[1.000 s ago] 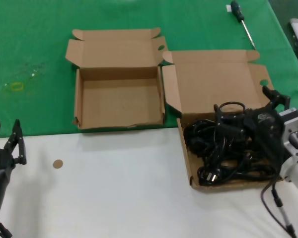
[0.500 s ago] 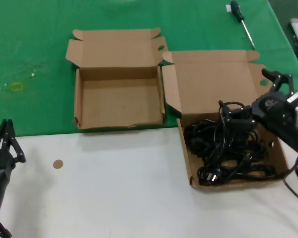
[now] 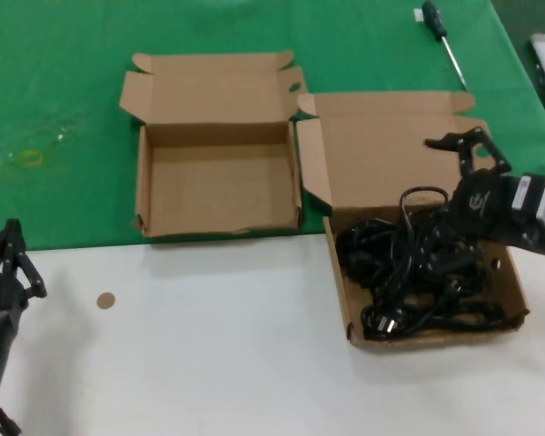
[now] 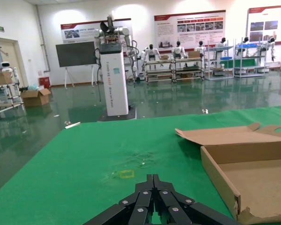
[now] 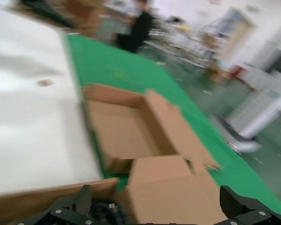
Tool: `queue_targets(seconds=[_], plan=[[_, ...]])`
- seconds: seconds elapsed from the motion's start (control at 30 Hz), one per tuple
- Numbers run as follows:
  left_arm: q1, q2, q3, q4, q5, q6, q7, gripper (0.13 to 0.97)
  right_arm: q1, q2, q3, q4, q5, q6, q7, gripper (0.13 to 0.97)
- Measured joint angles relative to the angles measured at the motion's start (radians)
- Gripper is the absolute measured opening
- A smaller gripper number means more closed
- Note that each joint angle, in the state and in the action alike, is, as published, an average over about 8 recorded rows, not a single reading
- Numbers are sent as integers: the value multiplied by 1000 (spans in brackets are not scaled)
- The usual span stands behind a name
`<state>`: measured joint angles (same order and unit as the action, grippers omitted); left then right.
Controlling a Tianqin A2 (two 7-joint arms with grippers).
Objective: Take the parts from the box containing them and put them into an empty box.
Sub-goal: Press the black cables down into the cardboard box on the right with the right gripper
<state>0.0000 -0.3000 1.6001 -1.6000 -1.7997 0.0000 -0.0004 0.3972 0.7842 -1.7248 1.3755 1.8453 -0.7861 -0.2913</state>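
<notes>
The parts, a tangle of black power cords, lie in the larger cardboard box at the right. My right gripper hangs over the back of that box, just above the cords, open and holding nothing. One finger stands against the box's lid. In the right wrist view its fingers are spread wide before the lid, with cords below. The smaller empty box stands to the left and also shows in the right wrist view. My left gripper is shut and parked at the front left.
A screwdriver lies on the green cloth at the back right. A small brown disc lies on the white table front. The left wrist view shows the shut gripper and the empty box's side.
My right gripper has swung from the box's right side up and back over the cords, toward the lid. My left gripper's fingers have closed together.
</notes>
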Motion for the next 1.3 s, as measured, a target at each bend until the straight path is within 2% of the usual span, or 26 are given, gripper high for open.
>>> queue_targets(seconds=[0.2,0.4,0.77,0.97,1.3], plan=[[0,0,0,0,0,0,0,152,127,51,-59,-73,-26,-198,-144,966],[0,0,0,0,0,0,0,152,256,70,-123,-158,-80,-343,-282,966],[0,0,0,0,0,0,0,152,403,34,-202,-314,-178,-437,-548,966],[0,0,0,0,0,0,0,152,418,16,-223,-331,-201,-451,-591,963],[0,0,0,0,0,0,0,152,415,1,-244,-321,-219,-462,-580,952]])
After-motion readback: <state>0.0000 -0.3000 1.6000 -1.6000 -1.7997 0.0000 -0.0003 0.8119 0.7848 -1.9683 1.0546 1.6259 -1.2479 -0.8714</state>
